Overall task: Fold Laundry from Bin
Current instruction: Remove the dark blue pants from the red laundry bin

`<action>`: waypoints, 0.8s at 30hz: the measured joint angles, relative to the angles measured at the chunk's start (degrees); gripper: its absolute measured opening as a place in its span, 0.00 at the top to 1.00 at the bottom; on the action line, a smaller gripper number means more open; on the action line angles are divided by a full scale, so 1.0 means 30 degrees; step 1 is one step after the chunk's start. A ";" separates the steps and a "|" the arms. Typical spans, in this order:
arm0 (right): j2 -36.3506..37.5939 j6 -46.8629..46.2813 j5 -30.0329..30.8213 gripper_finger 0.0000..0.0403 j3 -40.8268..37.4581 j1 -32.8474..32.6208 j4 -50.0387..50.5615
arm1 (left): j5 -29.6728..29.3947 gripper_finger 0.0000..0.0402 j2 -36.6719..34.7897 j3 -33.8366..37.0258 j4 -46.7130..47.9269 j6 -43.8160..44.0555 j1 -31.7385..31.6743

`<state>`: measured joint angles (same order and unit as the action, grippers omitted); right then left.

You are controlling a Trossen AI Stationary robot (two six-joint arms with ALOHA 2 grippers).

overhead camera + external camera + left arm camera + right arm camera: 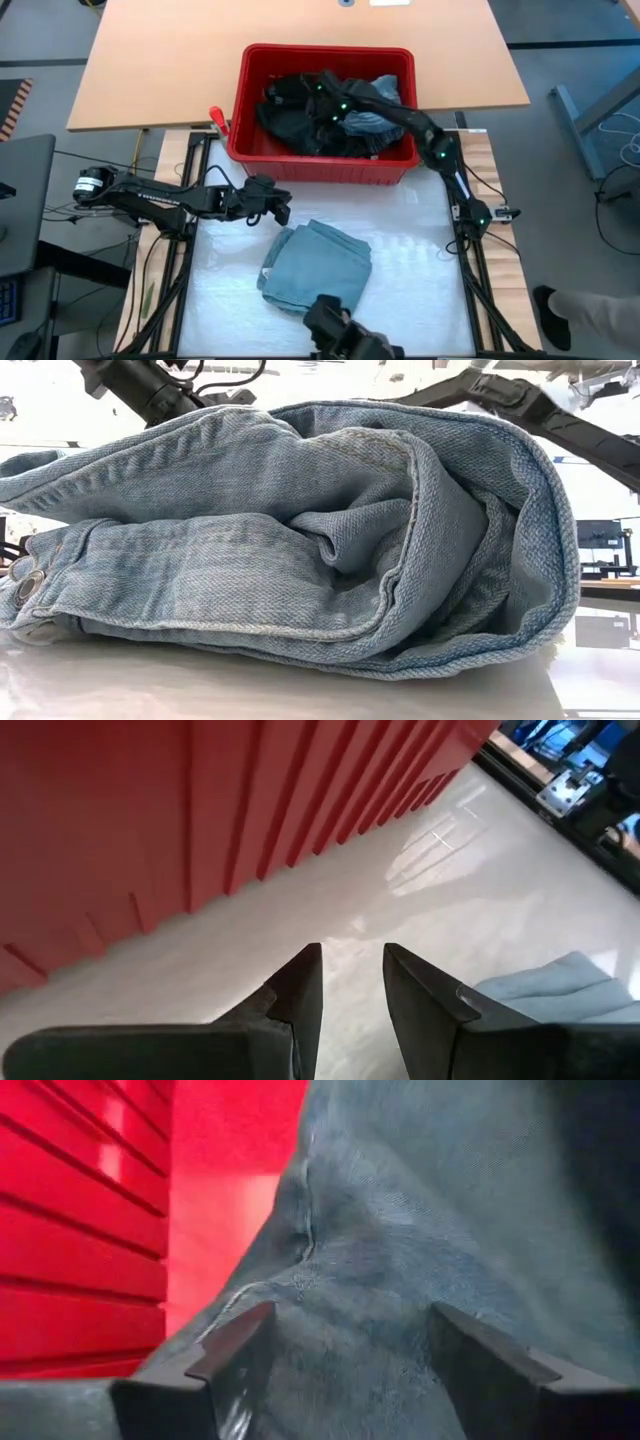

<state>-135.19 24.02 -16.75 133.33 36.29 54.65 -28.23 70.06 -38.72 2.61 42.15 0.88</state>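
Note:
The red bin (pixel 325 168) stands at the table's far side and holds black garments (pixel 290 125) and a blue one (pixel 380 92). My right gripper (pixel 305 100) reaches down into the bin from the right. In the right wrist view it (pixel 350 1330) is open, one finger on either side of a blue-grey denim-like garment (pixel 420 1230), beside the bin's ribbed wall (pixel 80 1230). A folded light denim garment (pixel 318 268) lies flat on the white table cover near the front. My left gripper (pixel 283 212) hovers left of it, narrowly open and with nothing between its fingers (pixel 352 955). My right gripper comes slanting down from the right onto the blue-grey garment in the bin, with a ridge of the cloth (pixel 340 1310) between its open fingers. I cannot tell whether the fingers touch the cloth.
A wooden tabletop (pixel 150 70) lies beyond the bin. A small red-handled item (pixel 215 116) sits at the bin's left corner. A dark camera mount (pixel 340 335) stands at the near edge. White cover shows bare between the bin's front wall (pixel 150 810) and the folded denim (pixel 560 985).

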 joint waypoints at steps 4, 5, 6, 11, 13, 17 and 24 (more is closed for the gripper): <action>-0.1033 -0.0041 0.0561 0.26 0.0002 -0.0143 -0.0191 | 0.0411 0.76 0.0176 -0.0007 0.0123 0.0641 0.0304; -0.1233 -0.0063 0.1064 0.26 0.0002 -0.0193 -0.0324 | 0.0478 0.76 0.0275 -0.0011 0.0031 0.0674 0.0355; -0.1392 -0.0190 0.1700 0.27 0.0002 -0.0252 -0.0446 | 0.0497 0.76 0.0375 -0.0022 0.0041 0.0680 0.0408; -0.1868 -0.0575 0.3714 0.45 0.0024 -0.0568 -0.0679 | 0.0516 0.76 0.0691 -0.0037 0.0090 0.0818 0.0584; -0.1849 -0.0643 0.4499 0.63 0.0072 -0.0640 -0.0657 | 0.0661 0.76 0.0824 0.0000 0.0191 0.0888 0.0641; -0.1280 -0.0747 0.4365 0.94 0.0498 -0.0682 -0.0084 | 0.0854 0.76 0.1079 0.0000 0.0149 0.0896 0.0798; 0.2455 -0.0884 0.4187 0.95 0.0505 -0.0633 -0.0369 | 0.0821 0.76 0.1064 0.0000 0.0223 0.0648 0.1218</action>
<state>-127.82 21.36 -4.19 134.85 34.39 53.54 -25.77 73.25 -38.72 3.28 44.10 4.54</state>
